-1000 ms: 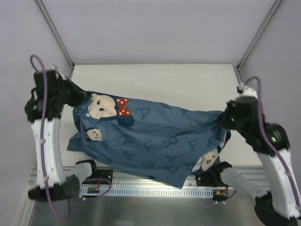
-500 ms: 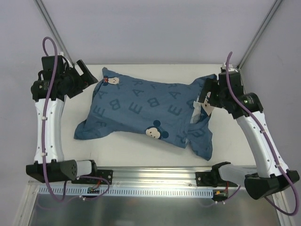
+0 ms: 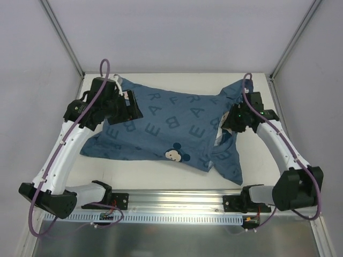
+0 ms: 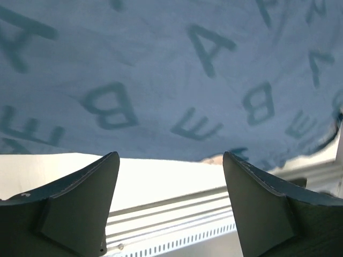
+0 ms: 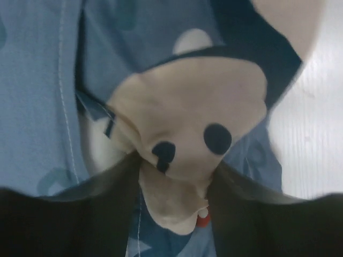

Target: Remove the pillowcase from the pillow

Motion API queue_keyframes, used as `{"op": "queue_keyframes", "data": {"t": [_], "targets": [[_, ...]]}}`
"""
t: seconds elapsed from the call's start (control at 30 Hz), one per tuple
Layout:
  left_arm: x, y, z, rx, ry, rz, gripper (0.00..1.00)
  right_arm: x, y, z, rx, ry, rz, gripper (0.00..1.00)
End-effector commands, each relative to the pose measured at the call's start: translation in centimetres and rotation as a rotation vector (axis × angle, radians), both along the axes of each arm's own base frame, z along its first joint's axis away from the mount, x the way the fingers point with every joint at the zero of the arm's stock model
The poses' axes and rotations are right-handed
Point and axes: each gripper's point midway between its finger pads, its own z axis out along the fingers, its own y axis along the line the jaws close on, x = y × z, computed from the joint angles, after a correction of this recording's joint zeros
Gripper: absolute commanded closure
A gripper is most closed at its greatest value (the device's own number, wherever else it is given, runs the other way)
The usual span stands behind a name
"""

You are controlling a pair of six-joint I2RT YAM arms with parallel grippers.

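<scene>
On the worktop (image 3: 177,80): pillowcase (image 3: 171,126) spread across middle.
Pillow (image 3: 218,130): nearly all hidden, white sliver at right opening.
Left end effector (image 4: 170,158): apart, empty; wrist view only.
Right end effector (image 3: 229,123): wrist view blurred, mouse-print fold at tip; clamped or apart, cannot tell.

Left arm (image 3: 63,155): bent at the elbow, left tool (image 3: 130,107) over the pillowcase's (image 3: 171,115) left end, fingers (image 4: 80,187) spread, nothing between them. Right arm (image 3: 286,152): arched inward, right tool (image 3: 229,122) at the pillowcase's right end, fingers flanking a fabric fold; grip unclear.
</scene>
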Motion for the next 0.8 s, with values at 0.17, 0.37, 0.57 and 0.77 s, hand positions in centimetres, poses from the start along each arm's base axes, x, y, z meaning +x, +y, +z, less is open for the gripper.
{"op": "queue_keyframes", "data": {"t": [0.17, 0.37, 0.57, 0.77], "targets": [[-0.3, -7.7, 1.0, 0.043, -0.023, -0.162, 0.27, -2.0, 14.2, 1.4, 0.200, -0.112, 0.357, 0.99], [-0.7, -13.5, -0.7, 0.101, 0.012, -0.310, 0.19, -6.4, 15.2, 2.0, 0.303, -0.167, 0.382, 0.99], [0.6, -16.9, -1.7, 0.228, -0.033, -0.361, 0.16, -8.2, 10.2, 2.1, 0.212, -0.191, 0.290, 0.30], [2.0, -20.8, -4.0, 0.299, -0.017, -0.442, 0.15, -10.1, 7.8, 2.3, 0.202, -0.203, 0.228, 0.11]]}}
